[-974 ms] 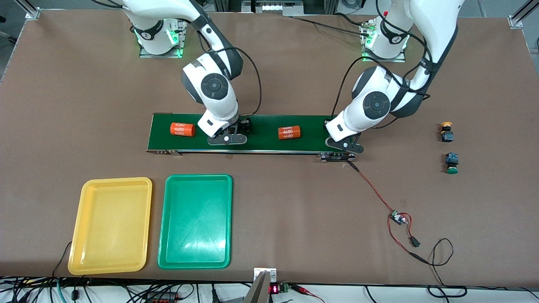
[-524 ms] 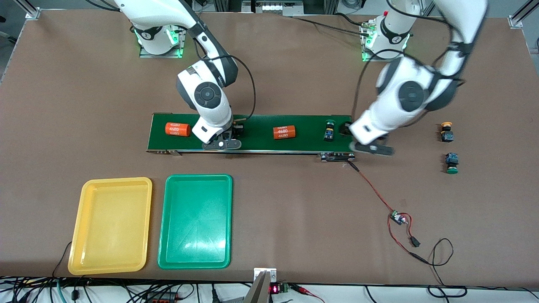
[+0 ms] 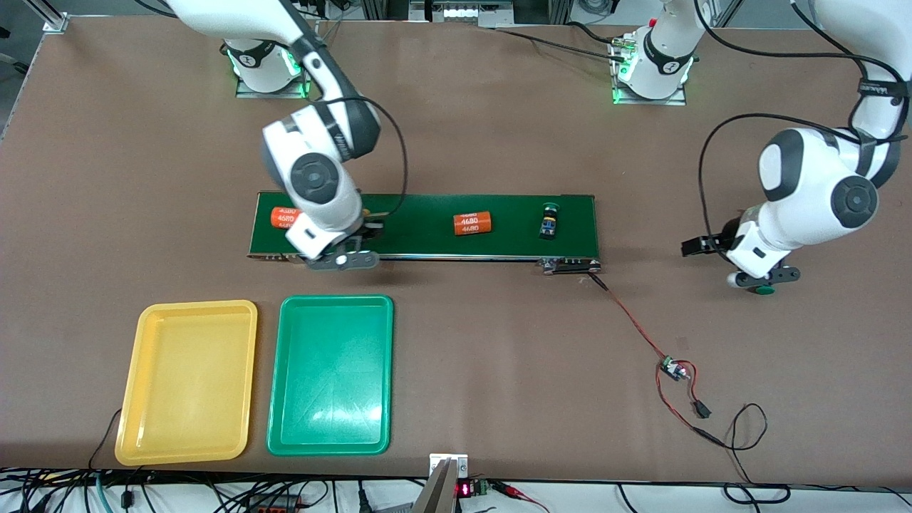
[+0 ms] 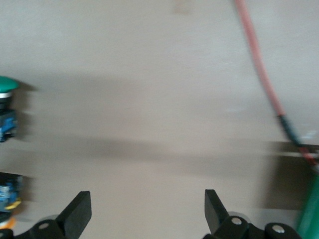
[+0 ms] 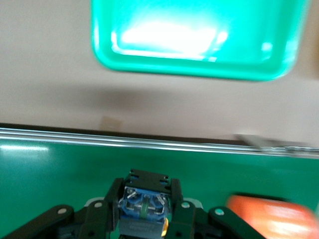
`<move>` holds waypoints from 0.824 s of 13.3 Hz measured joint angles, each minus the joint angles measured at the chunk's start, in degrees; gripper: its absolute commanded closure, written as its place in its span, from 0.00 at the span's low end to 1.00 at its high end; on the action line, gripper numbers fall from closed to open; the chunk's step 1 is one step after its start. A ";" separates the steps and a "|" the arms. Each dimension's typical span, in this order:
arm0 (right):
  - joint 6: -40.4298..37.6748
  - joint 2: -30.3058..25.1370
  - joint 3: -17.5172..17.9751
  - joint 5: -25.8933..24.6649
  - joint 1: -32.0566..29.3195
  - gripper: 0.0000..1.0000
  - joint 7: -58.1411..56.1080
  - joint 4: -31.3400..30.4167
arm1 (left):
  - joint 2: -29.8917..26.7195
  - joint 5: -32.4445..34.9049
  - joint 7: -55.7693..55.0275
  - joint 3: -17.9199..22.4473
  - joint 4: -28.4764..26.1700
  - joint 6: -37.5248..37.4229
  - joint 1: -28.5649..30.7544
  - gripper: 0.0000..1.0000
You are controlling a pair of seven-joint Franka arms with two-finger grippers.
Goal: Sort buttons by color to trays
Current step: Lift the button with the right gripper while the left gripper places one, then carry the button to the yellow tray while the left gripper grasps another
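My right gripper point(image 3: 340, 258) hangs over the belt's near edge, shut on a blue-bodied button point(image 5: 143, 205); a sliver of yellow-orange cap shows under the gripper point(image 5: 143, 209). A green-capped button point(image 3: 548, 220) lies on the belt toward the left arm's end. My left gripper point(image 3: 759, 276) hovers open over the bare table at the left arm's end, nothing between its fingers point(image 4: 79, 213). Off the side of this gripper point(image 4: 145, 211) lie a green-capped button point(image 4: 6, 107) and a yellow-capped one point(image 4: 7, 195). The yellow tray point(image 3: 187, 381) and the green tray point(image 3: 331, 374) lie empty near the front edge.
The dark-green conveyor belt point(image 3: 427, 235) carries two orange cylinders marked 4680, one mid-belt point(image 3: 472, 223) and one point(image 3: 281, 216) partly under my right arm. A red wire with a small board point(image 3: 673, 368) runs from the belt's end toward the front edge.
My left gripper opened, left the green-capped button on the belt and swung out to the table's end. My right gripper closed on a button and carried it toward the belt's near edge.
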 measured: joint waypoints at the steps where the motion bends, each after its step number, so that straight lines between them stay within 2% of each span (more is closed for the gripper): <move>1: -4.15 -0.55 -2.48 1.58 -0.42 1.00 -3.65 3.83 | 0.94 1.08 1.16 0.04 -0.03 0.00 1.82 0.00; 3: -8.05 -1.30 -7.89 3.39 -1.15 1.00 -9.49 8.36 | 2.13 4.97 3.50 0.10 -0.02 0.26 5.01 0.00; 5: -9.10 -1.14 -11.10 3.57 -2.08 1.00 -11.29 9.41 | 2.58 7.79 4.37 0.13 -0.10 0.19 7.69 0.00; 8: -9.10 -0.73 -11.99 3.56 -6.52 1.00 -17.14 10.17 | 3.44 8.10 9.60 0.14 -2.27 -0.06 11.77 0.00; 11: -8.13 0.25 -12.20 3.58 -13.75 1.00 -25.44 10.69 | 4.04 8.10 13.83 0.15 -4.97 -0.05 15.56 0.00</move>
